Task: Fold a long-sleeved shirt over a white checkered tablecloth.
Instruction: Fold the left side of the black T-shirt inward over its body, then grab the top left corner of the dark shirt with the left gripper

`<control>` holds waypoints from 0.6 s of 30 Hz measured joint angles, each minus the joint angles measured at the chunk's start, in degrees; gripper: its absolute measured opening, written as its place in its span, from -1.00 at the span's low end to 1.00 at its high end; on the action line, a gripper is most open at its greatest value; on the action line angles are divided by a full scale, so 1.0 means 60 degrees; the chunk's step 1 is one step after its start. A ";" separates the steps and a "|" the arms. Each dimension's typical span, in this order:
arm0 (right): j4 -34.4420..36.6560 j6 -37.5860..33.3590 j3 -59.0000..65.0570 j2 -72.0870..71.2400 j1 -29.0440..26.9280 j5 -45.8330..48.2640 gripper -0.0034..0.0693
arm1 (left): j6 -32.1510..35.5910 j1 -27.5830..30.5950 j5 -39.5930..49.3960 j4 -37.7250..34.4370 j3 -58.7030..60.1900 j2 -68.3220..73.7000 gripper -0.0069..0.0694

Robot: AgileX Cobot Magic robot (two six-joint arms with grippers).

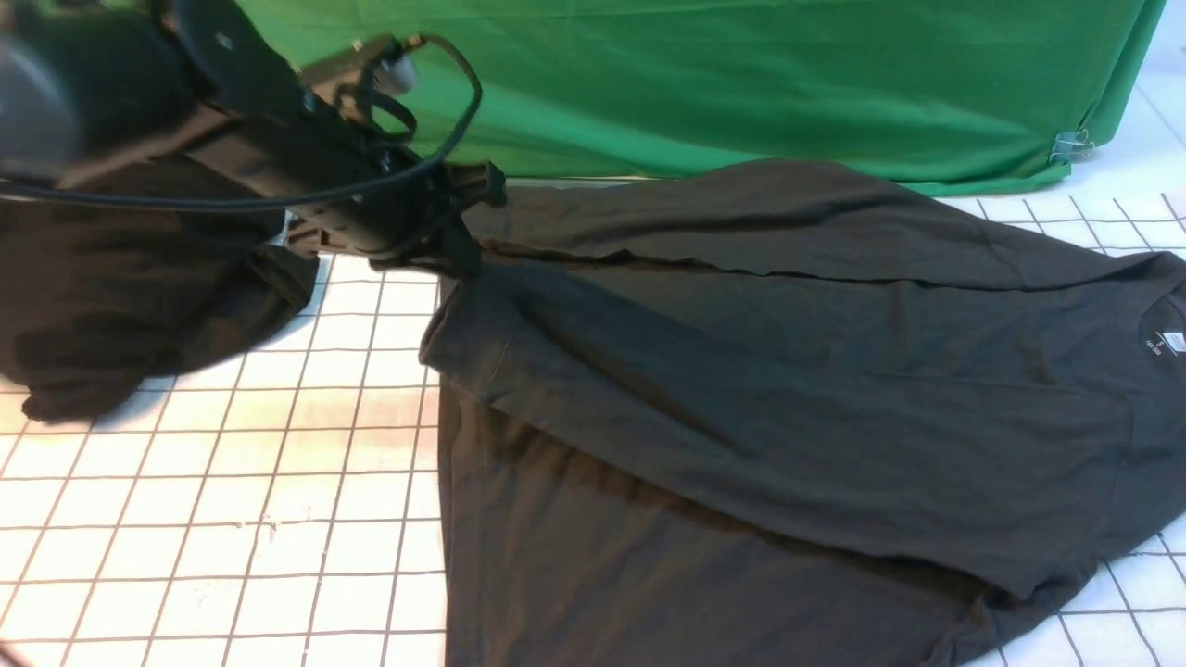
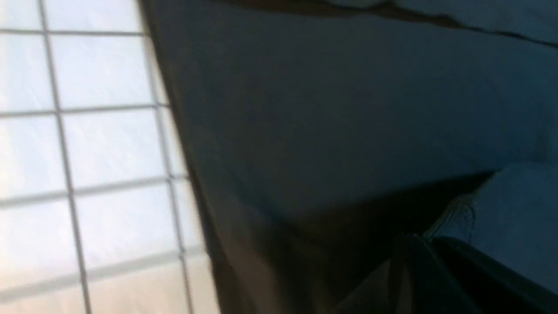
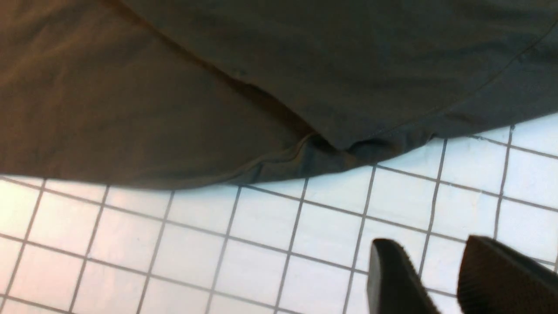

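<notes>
The dark charcoal long-sleeved shirt [image 1: 788, 398] lies spread over the right half of the white checkered tablecloth [image 1: 278, 445], its white neck label [image 1: 1173, 342] at the far right. A sleeve lies folded across the body. My left gripper [image 1: 460, 250] is at the shirt's far left corner, shut on a fold of its cloth; in the left wrist view the left gripper [image 2: 425, 240] pinches a ribbed edge of the shirt [image 2: 348, 109]. My right gripper [image 3: 429, 248] hangs open over bare tablecloth [image 3: 218, 244], just off the shirt's hem [image 3: 305, 161], holding nothing. It is out of the front view.
A blacker heap of cloth [image 1: 120, 306] sits at the left under my left arm. A bright green cloth [image 1: 741, 74] hangs across the back, held by a clip [image 1: 1070, 145]. Bare checkered squares show at the front left.
</notes>
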 joint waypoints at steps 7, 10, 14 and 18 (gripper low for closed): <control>0.0000 0.0033 0.0000 0.0000 0.0000 0.0000 -0.26 | -0.0592 0.0035 -0.0072 0.0555 -0.0510 0.1317 -0.69; 0.0000 0.0033 0.0000 0.0000 0.0000 -0.0076 -0.25 | -0.0656 0.0210 0.0445 0.0699 -0.1118 0.1684 -0.52; 0.0000 0.0041 0.0000 0.0000 0.0000 -0.0204 -0.25 | -0.0943 0.0494 0.0551 0.0687 -0.1747 0.1881 -0.27; 0.0000 0.0064 0.0000 0.0000 0.0000 -0.0253 -0.25 | -0.1044 0.0845 0.0554 0.0401 -0.2589 0.2190 -0.05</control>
